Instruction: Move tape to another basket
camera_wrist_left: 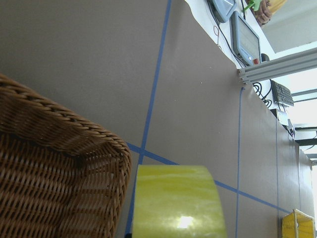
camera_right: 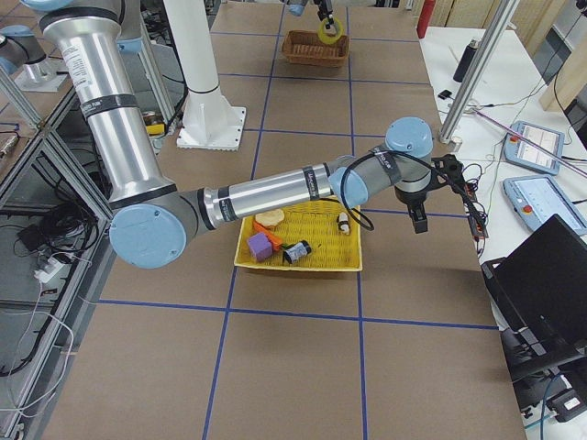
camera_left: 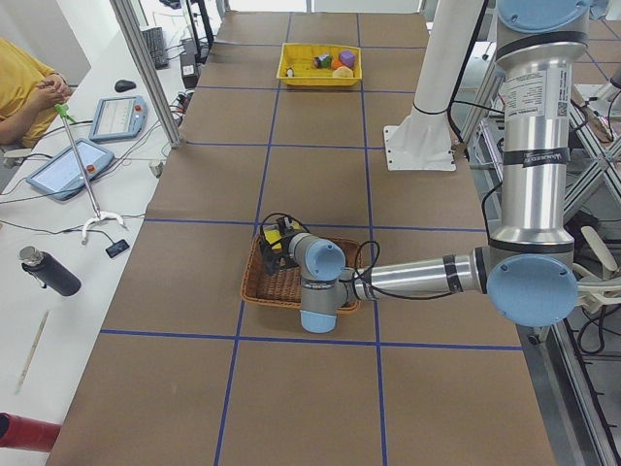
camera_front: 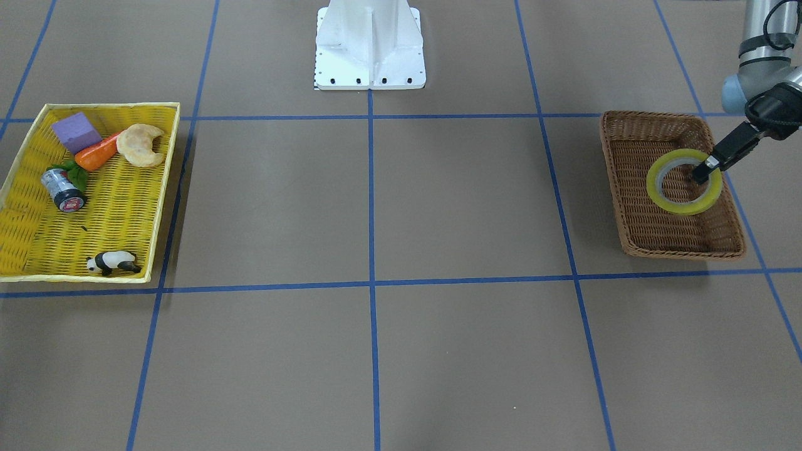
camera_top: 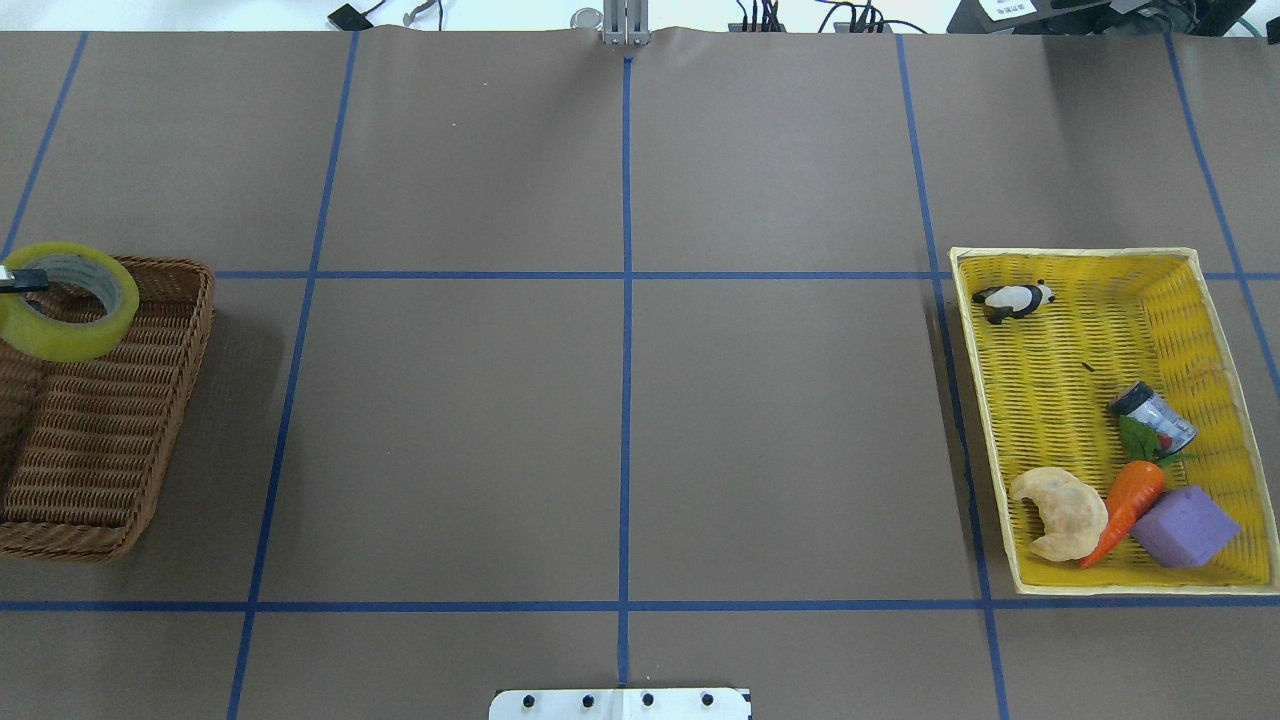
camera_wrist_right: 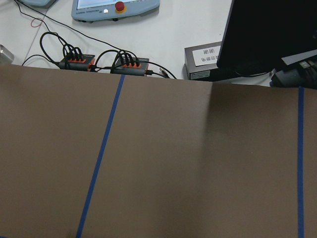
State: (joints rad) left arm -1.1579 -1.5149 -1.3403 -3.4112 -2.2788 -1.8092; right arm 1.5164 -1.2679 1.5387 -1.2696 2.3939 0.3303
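A wide roll of translucent yellow-green packing tape (camera_front: 684, 208) is hanging in the air over the far end of a dark-brown woven wicker basket (camera_front: 664, 235), lifted clear of the basket floor, on the robot's left side of the brown table (camera_front: 438, 200). The roll is facing its open ring upward; its inner core is showing pale grey-white, and any print on that core is too small to read. The left gripper (camera_front: 702, 172) is reaching down into the ring, with its fingers pinching the wall of the tape. From the left wrist camera the glossy yellow-green side of the roll is filling the lower edge, with the basket's rim beside it. The right gripper (camera_right: 417, 220) is hanging just beyond a bright yellow basket (camera_front: 113, 213) far across the table; whether its fingers are parted or closed cannot be told. A small dark jar (camera_front: 62, 188) in that yellow basket is showing a red end label, unreadable.
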